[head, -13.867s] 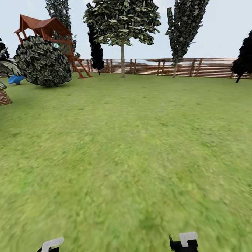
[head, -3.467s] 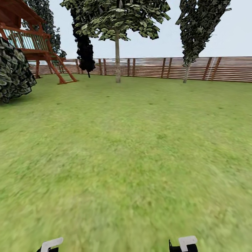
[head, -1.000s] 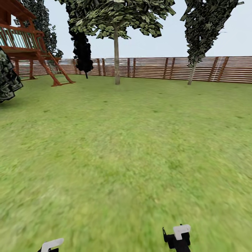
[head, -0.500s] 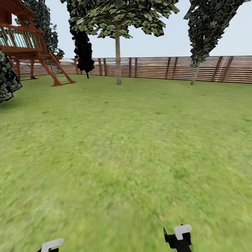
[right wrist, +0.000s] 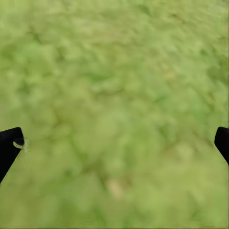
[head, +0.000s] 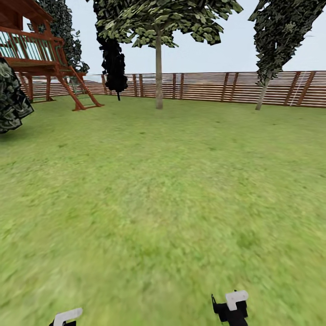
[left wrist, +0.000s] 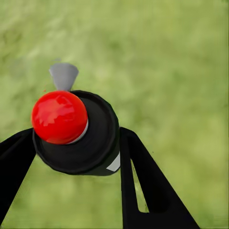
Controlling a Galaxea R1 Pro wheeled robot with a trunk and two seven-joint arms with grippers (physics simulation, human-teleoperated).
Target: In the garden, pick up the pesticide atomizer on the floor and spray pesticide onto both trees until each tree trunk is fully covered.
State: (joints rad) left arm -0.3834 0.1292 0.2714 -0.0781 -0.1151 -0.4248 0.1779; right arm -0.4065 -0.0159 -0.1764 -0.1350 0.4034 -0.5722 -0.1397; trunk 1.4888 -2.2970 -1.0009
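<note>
Mid-crossing in the garden [head: 163, 181], atomizer already picked up, spraying not yet begun.

Clenched in the left pincer [left wrist: 76, 143]: the pesticide atomizer [left wrist: 76, 131], black-bodied with a red knob on top and a grey nozzle pointing away over the grass, black fingers pressed against both sides. Right pincer [right wrist: 114, 143] released, fingertips spread wide over bare lawn, nothing between them. In the head view, both pincers low at the frame's bottom edge, left [head: 65, 317] and right [head: 231, 305].

Far ahead, near the slatted wooden fence [head: 217, 86], two trees with pale bare trunks: one close to centre [head: 159, 72], one off to the right [head: 262, 93], well apart from each other. No visible sign of spray on either trunk at this range, though too distant to judge finely. Left to do, by all appearances: close the gap, aim the nozzle, coat both trunks fully.

Off to the left, a red playset [head: 45, 50] with ladder, a dark leafy bush [head: 11, 102] and a near-black conifer [head: 114, 63] by the fence. Open grass along the straight line to the central trunk; nothing apparent in the way.
</note>
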